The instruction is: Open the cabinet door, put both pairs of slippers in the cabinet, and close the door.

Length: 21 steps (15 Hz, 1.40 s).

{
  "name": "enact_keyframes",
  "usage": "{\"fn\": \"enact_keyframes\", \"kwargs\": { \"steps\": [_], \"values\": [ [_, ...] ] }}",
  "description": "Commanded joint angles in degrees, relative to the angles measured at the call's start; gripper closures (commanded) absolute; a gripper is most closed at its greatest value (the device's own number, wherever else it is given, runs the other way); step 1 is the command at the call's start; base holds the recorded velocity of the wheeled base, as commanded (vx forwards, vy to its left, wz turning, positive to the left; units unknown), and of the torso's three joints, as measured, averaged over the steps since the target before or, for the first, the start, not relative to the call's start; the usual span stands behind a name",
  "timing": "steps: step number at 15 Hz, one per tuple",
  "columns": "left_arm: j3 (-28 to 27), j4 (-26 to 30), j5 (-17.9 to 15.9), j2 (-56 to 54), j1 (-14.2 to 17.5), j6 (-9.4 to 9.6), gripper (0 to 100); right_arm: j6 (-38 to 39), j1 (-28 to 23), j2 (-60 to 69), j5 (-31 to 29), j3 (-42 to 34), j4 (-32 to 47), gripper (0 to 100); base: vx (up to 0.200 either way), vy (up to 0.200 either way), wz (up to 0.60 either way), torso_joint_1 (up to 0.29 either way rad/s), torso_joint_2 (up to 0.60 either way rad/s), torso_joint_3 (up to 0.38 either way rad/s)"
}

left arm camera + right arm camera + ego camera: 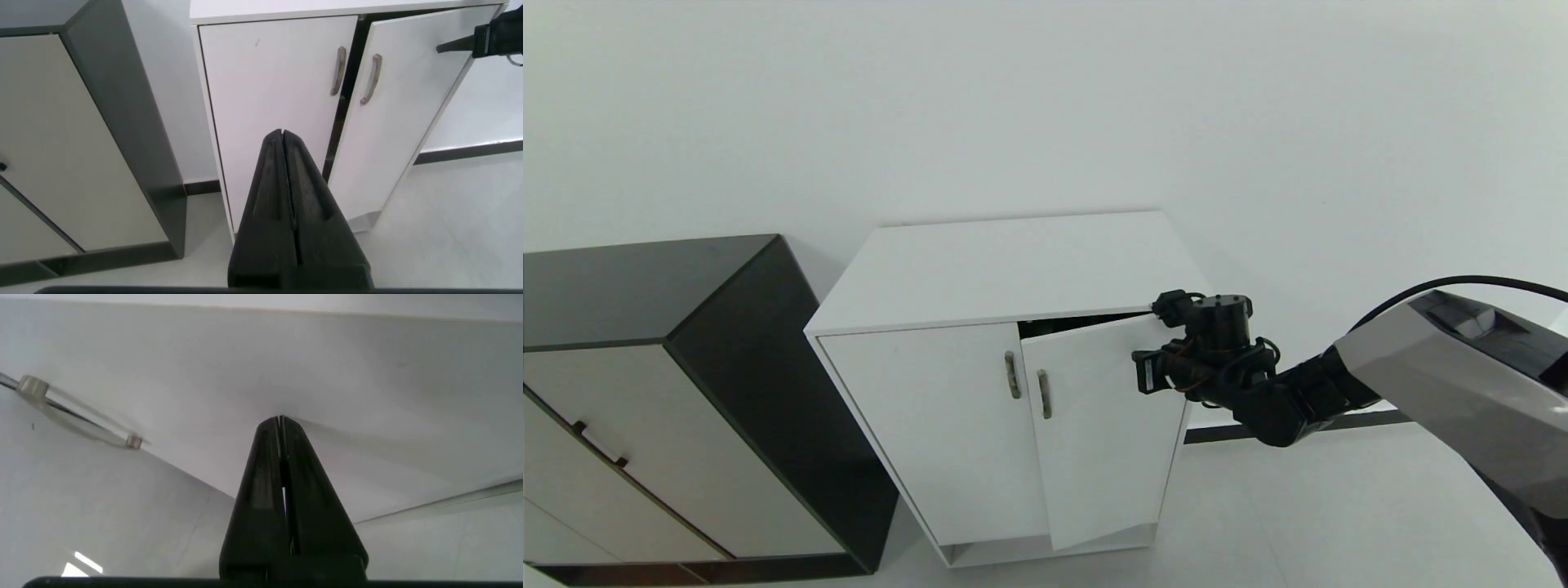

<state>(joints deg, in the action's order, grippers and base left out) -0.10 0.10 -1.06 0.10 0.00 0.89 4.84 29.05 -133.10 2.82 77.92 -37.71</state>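
Dark cabinet (743,367): stands at the far left against the wall, just beside the white cabinet, its pale front panels facing forward.
Left gripper (282,135): fingers pressed fully together with nothing between them; it sits on the near side of the white cabinet, well apart from it, and points toward the lower part of the left door.
White cabinet (1013,269): in the middle of the scene, back to the wall, standing on a pale floor (1298,506).
Left door (931,425): shut flat against the cabinet front.
Handles (1012,375): two upright bar handles side by side at the centre seam, one on each door.
Right door (1103,441): ajar; its seam edge swings slightly outward, leaving a dark wedge-shaped gap along the top edge, and its bottom corner hangs nearer than the cabinet base.
Right gripper (1158,308): fingers closed tight on each other, holding nothing; the tip is at the upper right corner of the right door, with the arm coming in from the right. I cannot tell whether the tip touches the panel.
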Motion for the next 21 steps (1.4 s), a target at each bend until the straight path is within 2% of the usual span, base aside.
{"fn": "enact_keyframes", "kwargs": {
  "steps": [1, 21],
  "values": [
    [0.01, -0.01, 0.01, -0.01, 0.0, -0.01, 100, -0.01, 0.04, -0.5, -0.09, 0.83, -0.09, 100, 0.0, 0.0, 0.0, 0.0, 0.0, 0.0],
    [0.01, -0.01, 0.01, -0.01, 0.0, -0.01, 100, 0.35, -1.36, -3.84, -1.94, 3.82, -0.26, 100, 0.0, 0.0, 0.0, 0.0, 0.0, 0.0]
  ]
}}
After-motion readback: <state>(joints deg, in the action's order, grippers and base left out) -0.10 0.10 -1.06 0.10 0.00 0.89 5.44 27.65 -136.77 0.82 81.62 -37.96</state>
